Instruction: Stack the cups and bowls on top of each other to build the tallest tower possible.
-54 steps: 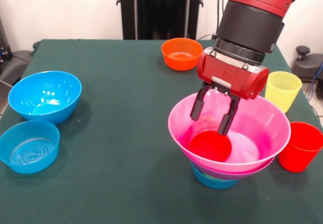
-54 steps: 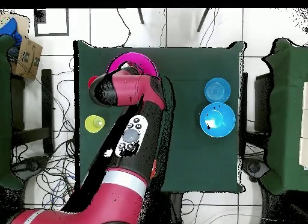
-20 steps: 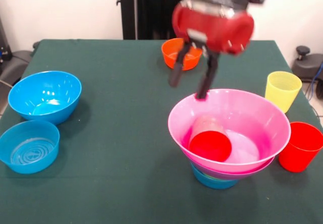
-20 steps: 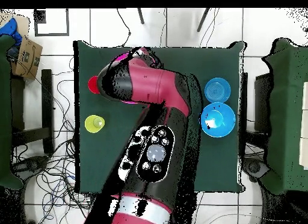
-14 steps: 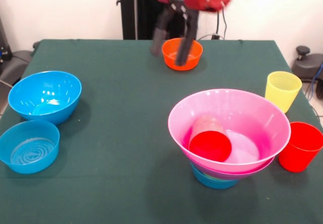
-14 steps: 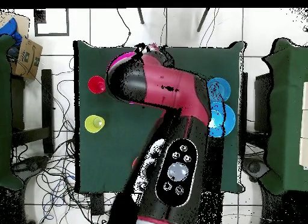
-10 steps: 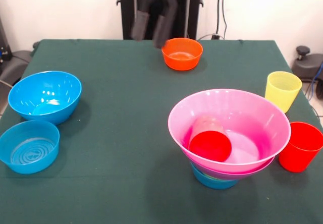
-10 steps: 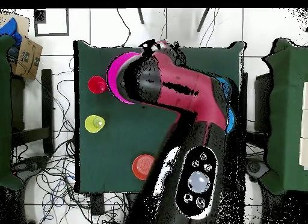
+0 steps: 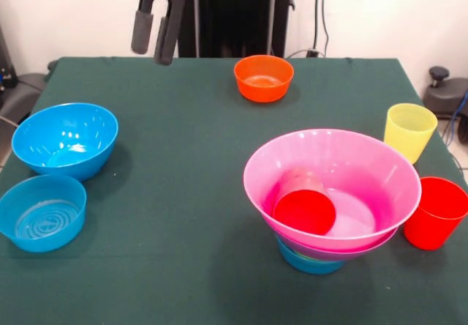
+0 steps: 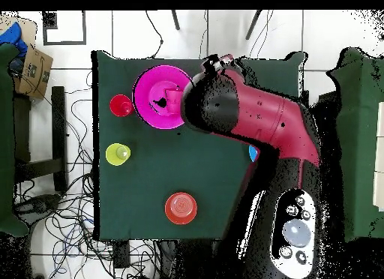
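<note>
The tool [image 9: 156, 34], empty with fingers slightly parted, is seen at 11 o'clock over the counter [image 9: 183, 164], the tower [image 9: 333, 197] at 4 o'clock; a blue bowl [image 9: 64, 140] is best gripped by its rim, judged.

Front camera sits low across the green table [image 9: 183, 193], angled down, close enough that the near edge is cut off. Overhead camera looks straight down from high up, taking in the whole table [image 10: 150, 171] plus floor and cables around it. Both catch the pink bowl [image 9: 380, 164] [image 10: 150, 103], orange bowl [image 9: 263, 77] [image 10: 181, 208] and yellow cup [image 9: 409, 131] [image 10: 118, 154].
</note>
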`<state>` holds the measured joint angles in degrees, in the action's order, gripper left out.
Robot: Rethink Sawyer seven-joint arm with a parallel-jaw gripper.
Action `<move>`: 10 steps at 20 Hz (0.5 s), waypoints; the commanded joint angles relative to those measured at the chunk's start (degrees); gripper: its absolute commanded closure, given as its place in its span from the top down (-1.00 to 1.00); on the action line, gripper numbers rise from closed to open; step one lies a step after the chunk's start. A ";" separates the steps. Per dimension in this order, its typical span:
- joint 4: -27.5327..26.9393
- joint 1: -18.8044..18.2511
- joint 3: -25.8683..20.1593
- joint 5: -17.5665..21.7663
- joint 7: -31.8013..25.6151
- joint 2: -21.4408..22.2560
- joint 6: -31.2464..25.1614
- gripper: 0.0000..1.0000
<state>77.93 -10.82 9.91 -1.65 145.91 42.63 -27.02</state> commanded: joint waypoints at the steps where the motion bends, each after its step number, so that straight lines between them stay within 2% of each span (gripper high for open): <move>1: 8.19 -2.00 -12.06 8.28 -15.52 -1.26 0.44 1.00; 5: 8.78 -3.17 -13.76 9.96 -13.91 -1.54 1.47 1.00; 10: 9.09 -2.15 -13.49 11.14 -9.98 -1.00 0.25 1.00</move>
<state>80.72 -13.53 4.03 4.40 145.82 42.58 -27.01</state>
